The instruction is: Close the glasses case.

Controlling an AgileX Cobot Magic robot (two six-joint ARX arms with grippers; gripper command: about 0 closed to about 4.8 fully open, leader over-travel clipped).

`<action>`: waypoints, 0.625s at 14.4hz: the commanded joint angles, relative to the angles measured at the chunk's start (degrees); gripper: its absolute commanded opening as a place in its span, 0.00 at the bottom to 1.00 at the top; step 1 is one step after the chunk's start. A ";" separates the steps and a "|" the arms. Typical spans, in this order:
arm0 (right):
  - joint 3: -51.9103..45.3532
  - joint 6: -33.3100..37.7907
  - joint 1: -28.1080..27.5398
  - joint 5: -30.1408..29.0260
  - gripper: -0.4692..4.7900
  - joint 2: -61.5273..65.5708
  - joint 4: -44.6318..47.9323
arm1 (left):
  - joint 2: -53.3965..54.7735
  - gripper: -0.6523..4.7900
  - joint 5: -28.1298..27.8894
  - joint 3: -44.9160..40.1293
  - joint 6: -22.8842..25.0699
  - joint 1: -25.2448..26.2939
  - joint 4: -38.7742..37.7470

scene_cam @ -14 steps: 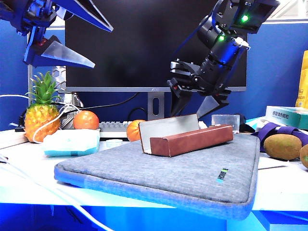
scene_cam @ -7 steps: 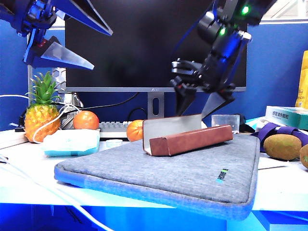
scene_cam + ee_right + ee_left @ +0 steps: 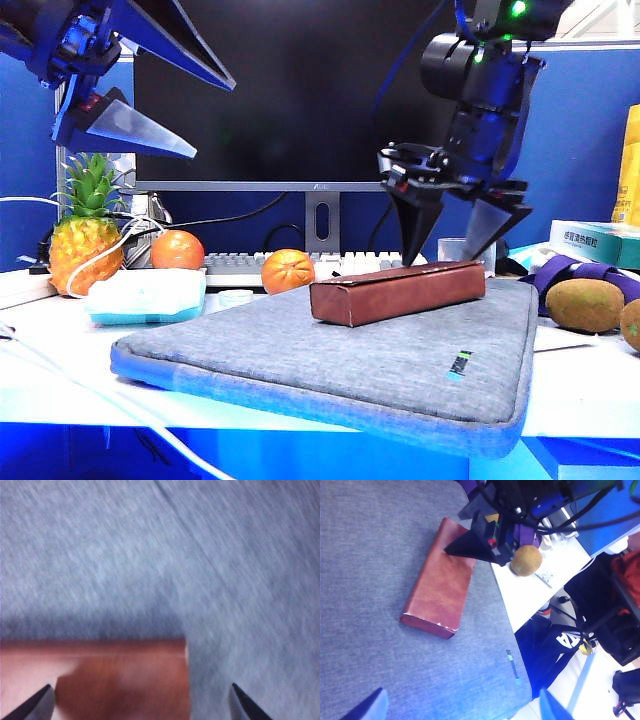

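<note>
The right gripper [image 3: 455, 247] is hanging point-down with its jaws spread wide, the tips standing just over the back edge of the case [image 3: 398, 291] and holding nothing; whether they are touching it cannot be told. The case is lying on the grey sleeve [image 3: 330, 360], which is resting on the table [image 3: 575, 395], with no cream lining showing, so the flap is sitting down and the closing looks done. Whether it is pressed fully shut is uncertain, so one firm push may remain. The left gripper [image 3: 175, 105] is hovering high at the far left, well apart, jaws apart and empty, above the pineapple [image 3: 88, 238].
</note>
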 commanded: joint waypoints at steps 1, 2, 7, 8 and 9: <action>0.17 1.09 0.13 -0.90 1.00 -6.01 5.49 | 0.00 0.86 0.13 0.26 0.90 0.07 0.96; 0.17 1.57 0.13 -2.80 1.00 -9.03 9.51 | 0.00 0.86 0.15 0.26 1.55 0.07 1.55; -0.74 2.80 0.15 -4.07 1.00 -29.94 15.39 | -7.52 0.85 -11.50 0.28 10.95 0.07 2.51; -2.54 2.54 0.15 -2.32 1.00 -35.56 17.77 | -12.07 0.85 -16.52 0.28 12.79 0.07 2.51; -4.28 2.54 0.17 -1.11 1.00 -39.74 19.89 | -16.41 0.85 -20.68 0.26 14.08 0.07 2.45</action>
